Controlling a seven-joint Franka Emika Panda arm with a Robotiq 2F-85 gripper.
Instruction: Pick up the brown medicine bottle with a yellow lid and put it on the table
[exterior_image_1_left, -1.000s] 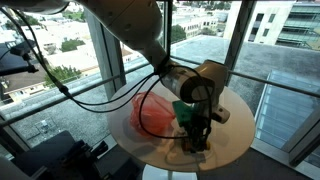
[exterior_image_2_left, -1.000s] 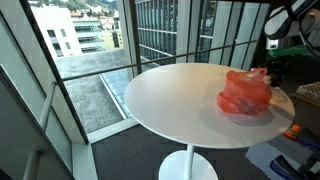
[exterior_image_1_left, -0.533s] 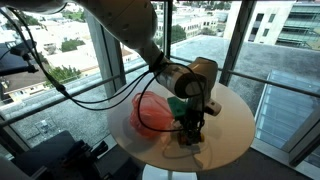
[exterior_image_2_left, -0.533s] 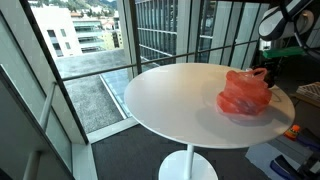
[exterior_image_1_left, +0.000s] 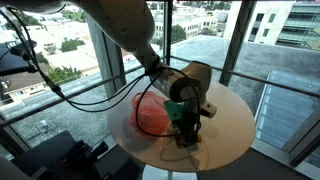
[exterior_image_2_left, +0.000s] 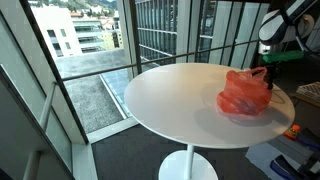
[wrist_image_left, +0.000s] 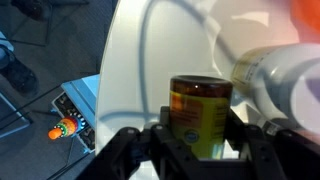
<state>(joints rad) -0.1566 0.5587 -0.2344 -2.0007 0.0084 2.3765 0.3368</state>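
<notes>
Over the last second the end effector (exterior_image_1_left: 186, 132) has been carried a short way toward 10 o'clock in an exterior view, closer to the red bag (exterior_image_1_left: 150, 115), and the arm (exterior_image_1_left: 130, 35) above it has swung the same way. The grip itself has not been altered: in the wrist view the brown bottle (wrist_image_left: 200, 116) is clamped on its side between the two fingers, at the centre of the picture, with its dark base turned toward the camera. The yellow lid cannot be made out from this angle. It is judged from this that the pick-up is done and the bottle is being moved to a fresh spot, so only the setting down on the desk (exterior_image_1_left: 228, 128) and the release are left. Whether the bottle is clear of the desk top or brushing it cannot be told. A pale bottle (wrist_image_left: 275, 75) is seen standing at 2 o'clock of the brown one, just beside it, and a collision with it or with the bag is the likely hazard when the bottle is lowered. In both exterior views the brown bottle is too small and too hidden by the fingers to be picked out. No brand, label text or other writing can be read anywhere; the bottle's face is blurred.
</notes>
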